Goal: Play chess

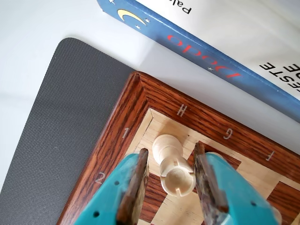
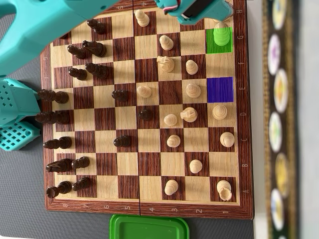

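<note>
In the wrist view a white rook (image 1: 176, 174) stands on the light corner square by the H and 1 labels of the wooden chessboard (image 1: 136, 112). My gripper (image 1: 171, 150) is open and straddles it, one teal finger on each side, with small gaps showing. In the overhead view the teal arm (image 2: 50, 22) reaches across the top of the board (image 2: 246, 149) to that corner, where only the rook's cream top (image 2: 221, 25) shows. Below it are a green-tinted square (image 2: 219, 47) and a purple-tinted square (image 2: 220, 89).
Dark pieces (image 2: 94, 47) crowd the overhead view's left half and white pieces (image 2: 192, 89) the right half. A blue book (image 1: 211, 54) lies just past the board's corner. A grey mat (image 1: 61, 131) lies under the board. A green lid (image 2: 149, 227) sits below the board.
</note>
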